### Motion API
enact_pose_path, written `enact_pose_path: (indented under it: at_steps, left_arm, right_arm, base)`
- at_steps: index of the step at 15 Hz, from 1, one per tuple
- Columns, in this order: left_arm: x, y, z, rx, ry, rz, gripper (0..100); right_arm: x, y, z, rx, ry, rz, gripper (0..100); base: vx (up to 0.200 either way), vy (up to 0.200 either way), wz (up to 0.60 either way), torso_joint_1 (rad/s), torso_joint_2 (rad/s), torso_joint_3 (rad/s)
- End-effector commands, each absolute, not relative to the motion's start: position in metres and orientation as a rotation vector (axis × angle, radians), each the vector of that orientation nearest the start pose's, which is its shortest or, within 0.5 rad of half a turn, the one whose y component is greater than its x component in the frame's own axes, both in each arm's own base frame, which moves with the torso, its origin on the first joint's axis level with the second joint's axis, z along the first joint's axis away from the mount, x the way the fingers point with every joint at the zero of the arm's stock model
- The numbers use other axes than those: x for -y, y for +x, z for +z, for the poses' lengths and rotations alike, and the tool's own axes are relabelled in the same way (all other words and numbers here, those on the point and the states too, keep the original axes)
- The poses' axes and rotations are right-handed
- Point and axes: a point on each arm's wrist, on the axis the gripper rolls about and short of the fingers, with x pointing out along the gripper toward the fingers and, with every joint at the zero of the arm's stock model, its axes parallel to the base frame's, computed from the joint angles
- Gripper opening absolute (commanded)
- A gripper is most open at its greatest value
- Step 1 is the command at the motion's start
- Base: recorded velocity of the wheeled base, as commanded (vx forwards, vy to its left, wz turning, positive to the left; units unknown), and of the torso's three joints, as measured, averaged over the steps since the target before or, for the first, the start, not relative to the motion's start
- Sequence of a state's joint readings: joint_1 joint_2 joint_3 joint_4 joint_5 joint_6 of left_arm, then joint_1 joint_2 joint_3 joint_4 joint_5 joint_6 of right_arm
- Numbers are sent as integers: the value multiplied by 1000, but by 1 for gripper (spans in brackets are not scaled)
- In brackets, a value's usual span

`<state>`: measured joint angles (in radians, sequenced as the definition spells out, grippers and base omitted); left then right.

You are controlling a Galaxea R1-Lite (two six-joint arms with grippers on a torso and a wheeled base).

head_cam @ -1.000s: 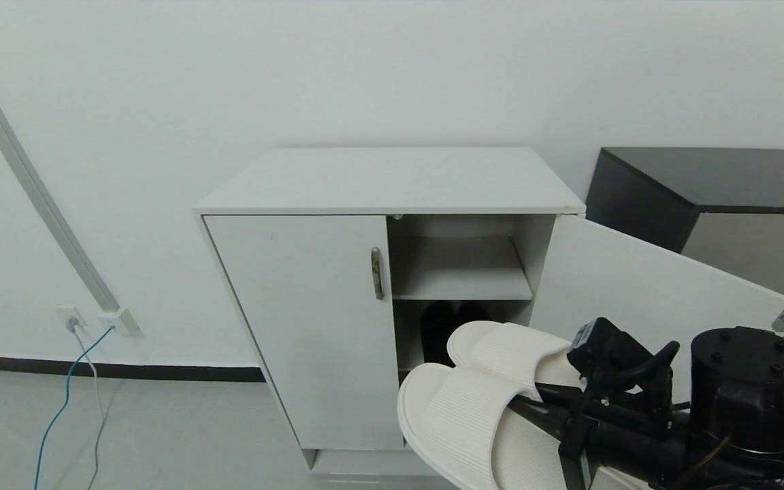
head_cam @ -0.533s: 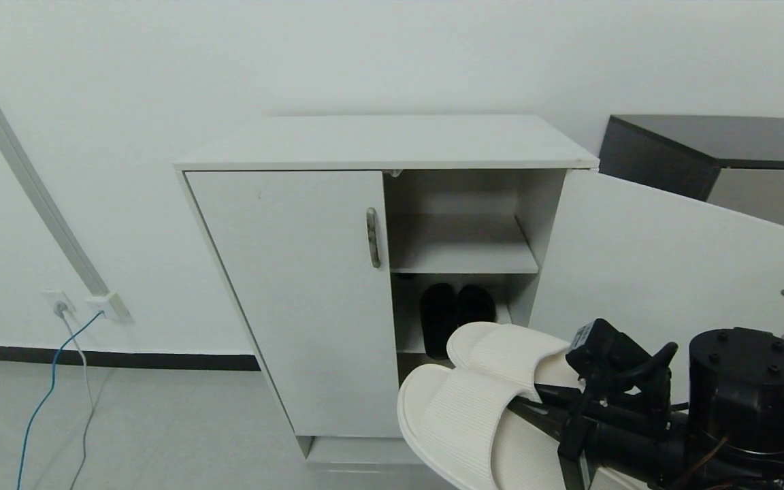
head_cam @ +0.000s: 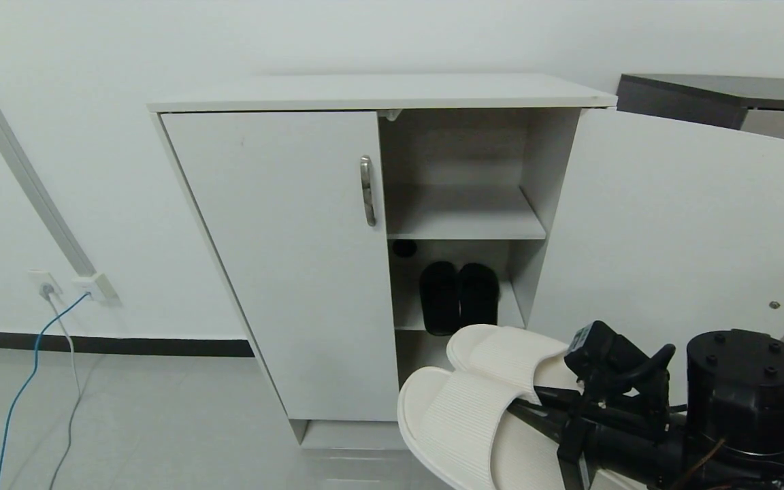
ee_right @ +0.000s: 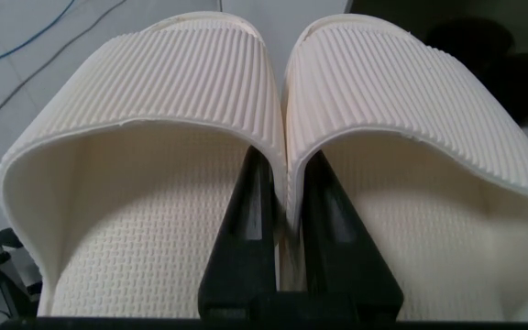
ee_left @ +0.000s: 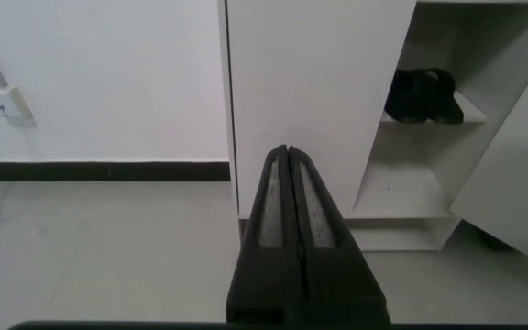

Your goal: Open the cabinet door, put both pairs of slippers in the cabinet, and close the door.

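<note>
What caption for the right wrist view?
Right hand pinches the white slippers by their inner edges; black slippers lie beyond.

The white cabinet (head_cam: 378, 88) stands on the grey floor (head_cam: 160, 422). Inside the cabinet, a pair of black slippers (head_cam: 459, 296) lies side by side on the middle shelf (head_cam: 510, 312), under the upper shelf (head_cam: 463, 214). Left of the cabinet, a blue cable (head_cam: 21, 395) trails across the floor.

My head camera looks forward and down past my right gripper (ee_right: 287, 197) at the cabinet (head_cam: 276, 258), my left wrist camera sights low along my left gripper (ee_left: 287, 160) at it from farther back, my right wrist camera sits tight behind the white slippers (ee_right: 154, 183), and all share the black slippers (head_cam: 459, 296) beyond.
</note>
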<state>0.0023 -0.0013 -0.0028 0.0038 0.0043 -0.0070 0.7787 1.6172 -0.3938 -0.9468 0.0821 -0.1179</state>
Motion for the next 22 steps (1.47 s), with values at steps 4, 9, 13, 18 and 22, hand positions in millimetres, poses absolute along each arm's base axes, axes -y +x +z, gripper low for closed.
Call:
enact_pose_path:
  at_steps: [4,9,13,18,22]
  left_arm:
    - [0,-23,76,0,-8,6,0]
    - [0,-23,76,0,-8,6,0]
    - [0,-23,76,0,-8,6,0]
    - [0,-23,76,0,-5,8,0]
    - [0,-23,76,0,-3,6,0]
  right_arm:
    - [-174,174,130,-207,-206,871,0]
    - [-173,172,128,-203,-204,869,0]
    - [-179,179,125,-201,-210,852,0]
    - [-244,199,128,-174,-117,529,0]
    - [-270,220,143,-200,-57,270,0]
  base:
    - [0,0,0,-1,24,24]
    - [0,0,0,0,0,0]
    - [0,0,0,2,30,46]
    - [0,0,0,-1,103,47]
    - [0,0,0,0,0,0]
